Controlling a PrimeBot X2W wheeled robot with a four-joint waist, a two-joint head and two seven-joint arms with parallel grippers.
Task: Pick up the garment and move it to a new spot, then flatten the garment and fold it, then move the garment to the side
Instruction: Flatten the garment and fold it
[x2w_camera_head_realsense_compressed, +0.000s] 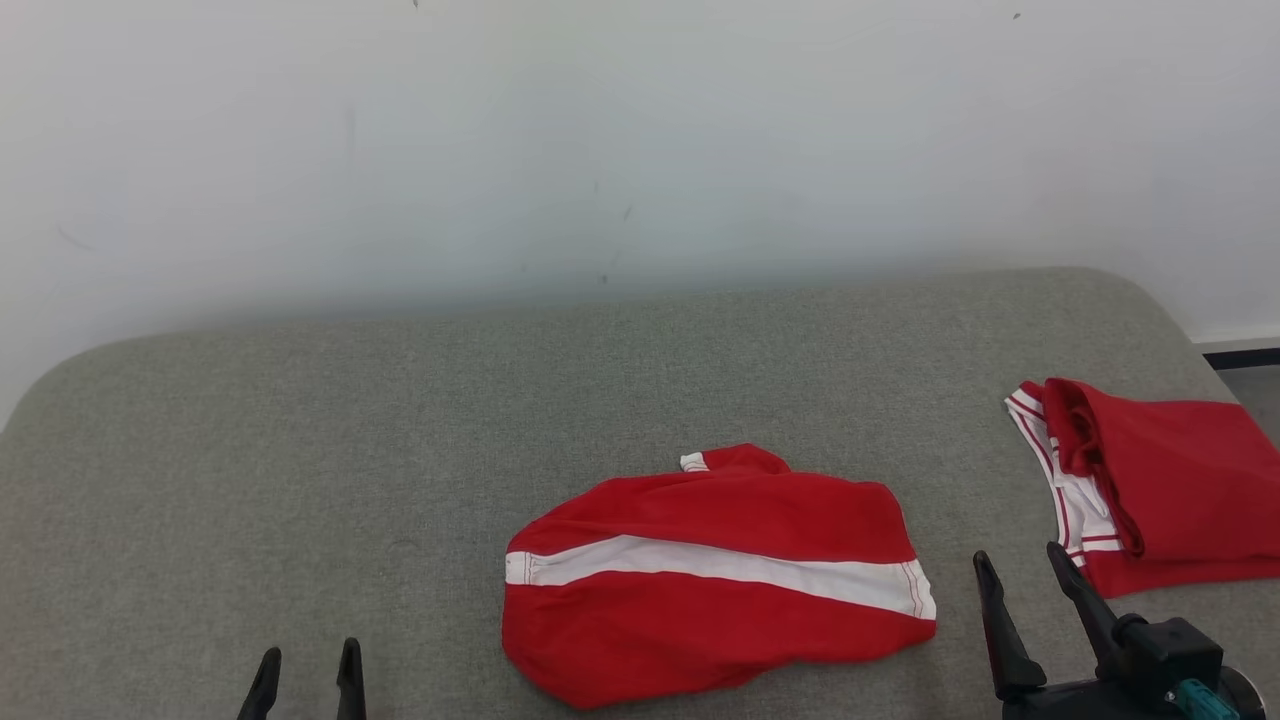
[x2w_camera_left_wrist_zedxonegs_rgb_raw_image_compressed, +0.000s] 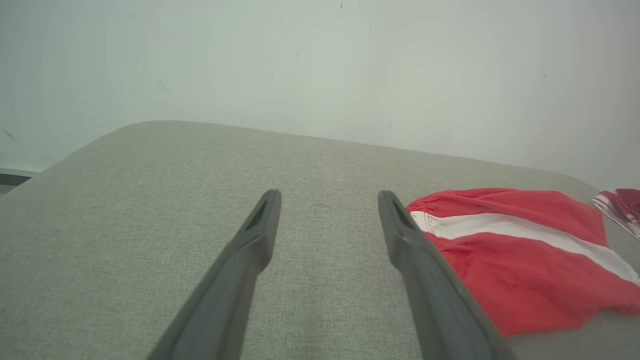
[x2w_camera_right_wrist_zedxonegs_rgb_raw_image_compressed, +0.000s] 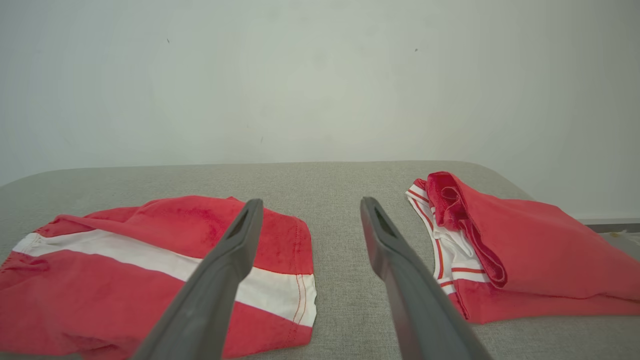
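Right hand (x2w_camera_head_realsense_compressed: 1018, 552) and left hand (x2w_camera_head_realsense_compressed: 311, 648) hover low over the grey padded tabletop (x2w_camera_head_realsense_compressed: 300, 450), fingers apart, holding nothing; the garment (x2w_camera_head_realsense_compressed: 715, 580) lies rumpled between them; the look-alike folded red cloth (x2w_camera_head_realsense_compressed: 1170, 480) near the right hand risks a mistaken grab.

Red garment (x2w_camera_head_realsense_compressed: 715, 580) on grey cushion (x2w_camera_head_realsense_compressed: 300, 450), left pincer (x2w_camera_head_realsense_compressed: 311, 652), right pincer (x2w_camera_head_realsense_compressed: 1018, 553), both spread
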